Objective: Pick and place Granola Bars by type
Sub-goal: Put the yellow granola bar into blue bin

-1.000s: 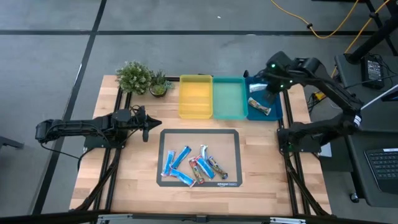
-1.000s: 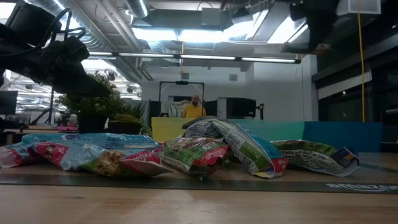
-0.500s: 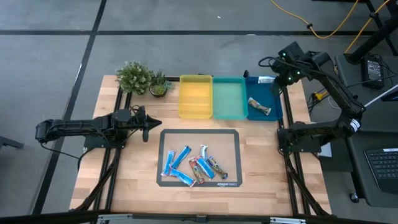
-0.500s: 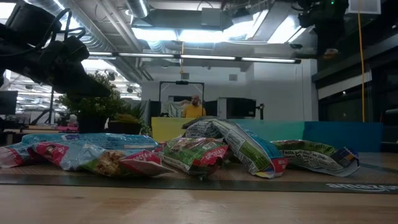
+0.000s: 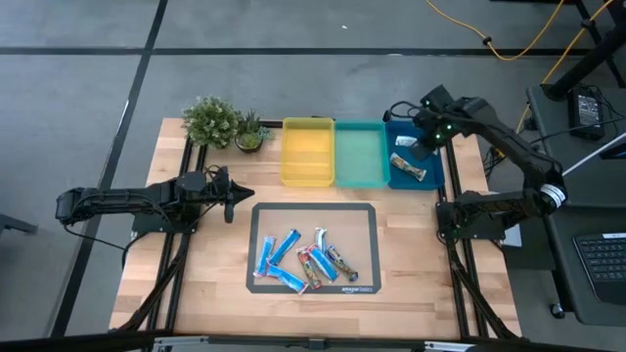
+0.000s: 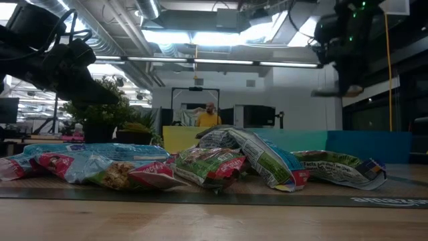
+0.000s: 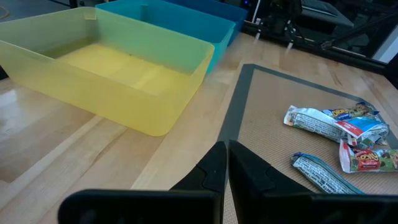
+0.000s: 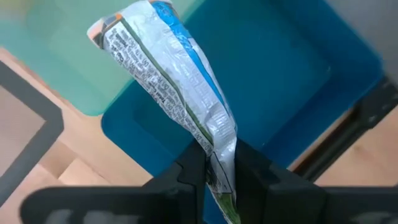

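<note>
Several granola bars [image 5: 305,260] lie in a loose heap on the dark-edged mat [image 5: 262,244]; they also show in the low view [image 6: 221,164]. One silver-and-brown bar [image 5: 408,167] lies flat in the blue tray [image 5: 417,184]. My right gripper [image 5: 415,147] hovers above that tray, shut on a silver-white and blue bar [image 8: 168,81]. My left gripper [image 5: 231,196] is shut and empty, left of the mat, its fingers [image 7: 225,163] closed together. My right gripper pinches one end of the silver-white and blue bar [image 8: 219,148] between its two fingers. The rest of the bar sticks out past the fingertips. It is lifted clear, above the blue tray [image 8: 280,81].
A yellow tray [image 5: 308,152] and a teal tray [image 5: 360,156] stand left of the blue one along the far side. Two potted plants [image 5: 211,119] stand at the far left. A person [image 6: 209,115] shows in the room beyond the table.
My right gripper has swung toward the table's far right corner and come back over the blue tray, lower now, with the bar still in its fingers. The bar lying in the blue tray and those on the mat have stayed put.
</note>
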